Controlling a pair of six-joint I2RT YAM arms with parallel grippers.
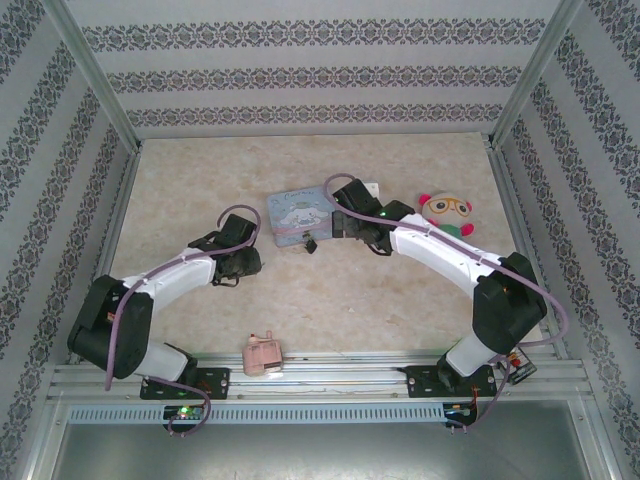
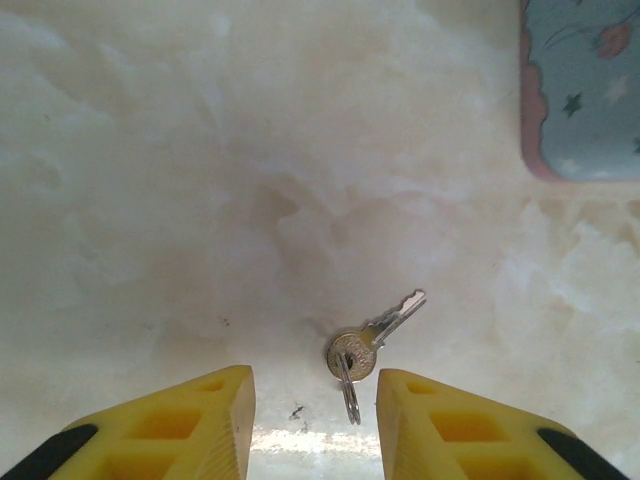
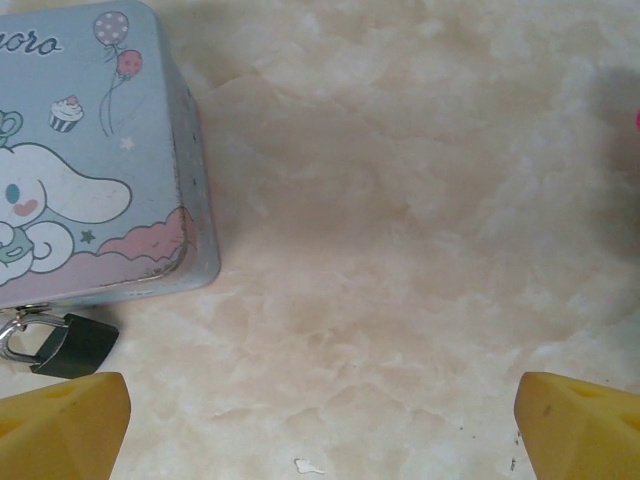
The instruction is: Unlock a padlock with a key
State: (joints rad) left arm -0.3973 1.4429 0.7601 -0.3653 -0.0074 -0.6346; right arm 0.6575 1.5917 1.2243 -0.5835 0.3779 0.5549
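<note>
Two small metal things to deal with. Found the key (image 2: pixel 378 328) lying flat on the tabletop (image 2: pixel 150 200), round head nearest the left jaws, blade angled away from them, a thin wire ring (image 2: pixel 349 392) threaded through the head. Judged it light, stiff and slick, and so flat against the surface as to be hard to get under. Likely best taken by the head or the ring, leaving the blade free for the keyhole. Saw the left jaws partly spread and pinching nothing, a yellow finger (image 2: pixel 190 425) on either side of the ring, neither touching it.

Found the padlock (image 3: pixel 78 345) at the near corner of the blue cartoon tin (image 3: pixel 90 150), dark body on the tabletop, silver shackle (image 3: pixel 18 335) up against the tin's edge. Could not tell whether hooked through a hasp there. Judged it hard, somewhat heavier than the key, apt to skid or swing when pushed. Best held across the flat sides of the body with the keyhole end clear. Saw the right jaws spread wide and empty, the padlock just ahead of one fingertip (image 3: pixel 65 420).

Counted: one padlock, one key, one ring, one tin, one plush toy (image 1: pixel 447 211), one pink plastic toy (image 1: pixel 262 354).
</note>
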